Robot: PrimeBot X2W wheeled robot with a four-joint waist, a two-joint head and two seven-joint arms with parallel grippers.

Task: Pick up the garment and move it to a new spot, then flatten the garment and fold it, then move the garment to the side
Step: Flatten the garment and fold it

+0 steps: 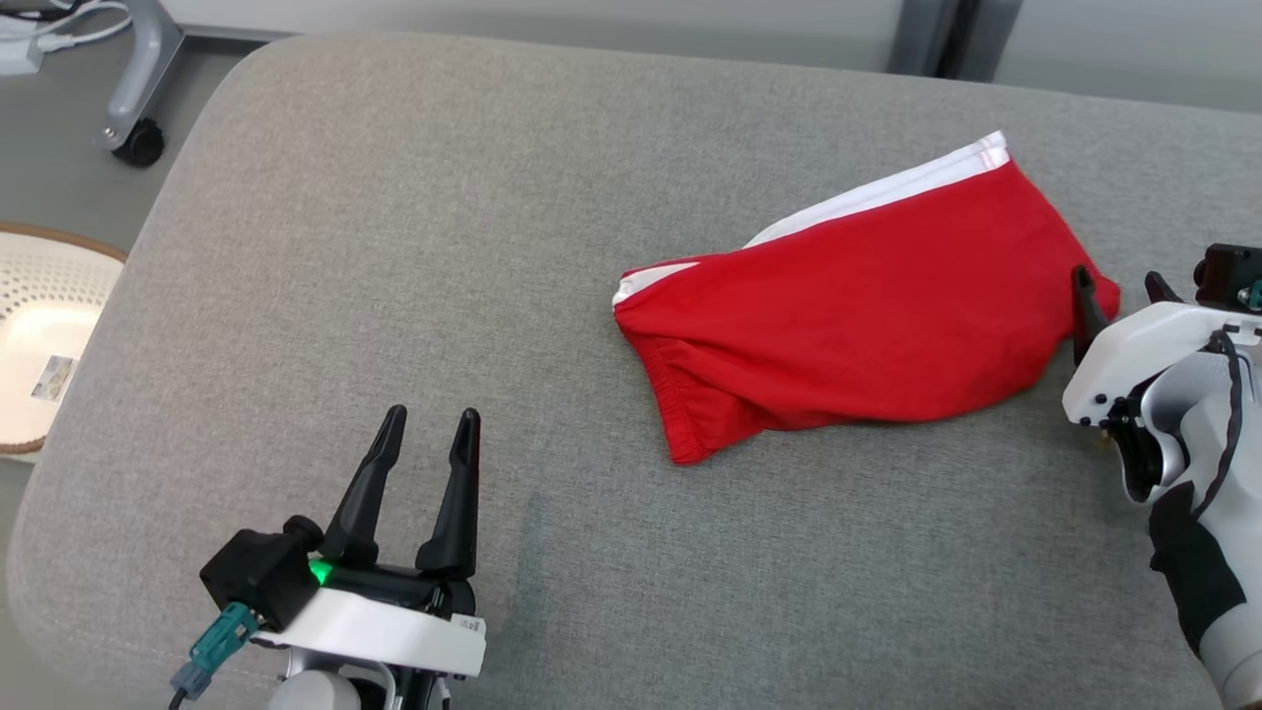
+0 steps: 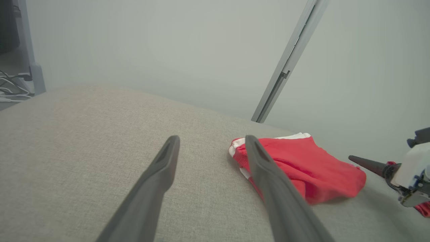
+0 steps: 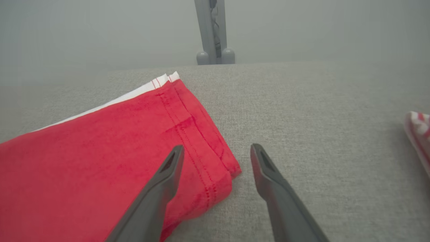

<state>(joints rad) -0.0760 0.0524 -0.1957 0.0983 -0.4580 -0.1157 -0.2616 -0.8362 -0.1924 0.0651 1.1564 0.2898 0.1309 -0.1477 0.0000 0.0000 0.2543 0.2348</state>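
While I hover over the cushion [image 1: 394, 247], my left gripper [image 1: 434, 419]: fingers spread apart with nothing between them, low above bare grey fabric at the near left.
Right gripper [image 1: 1117, 276]: fingers spread wide as well, holding nothing, at the right end of the red shorts [image 1: 858, 296].
Right fingers [image 3: 161, 188]: one crosses the stitched hem corner and the other is over bare cushion just beside it. I cannot tell whether either touches.
Shorts' place: flat on the right half of the cushion, with the white side stripe along the far edge, the elastic waistband toward my left gripper and the hem toward my right.
Gap on the left: my left gripper is well apart from the waistband.
Striped cloth [image 3: 418, 134]: red and white, at the right edge of my right wrist view, apart from the shorts.
Basket [image 1: 39, 335]: pale and perforated, on the floor past the cushion's left edge.
Stand leg [image 1: 138, 108]: grey with a dark wheel, on the floor beyond the far left corner.
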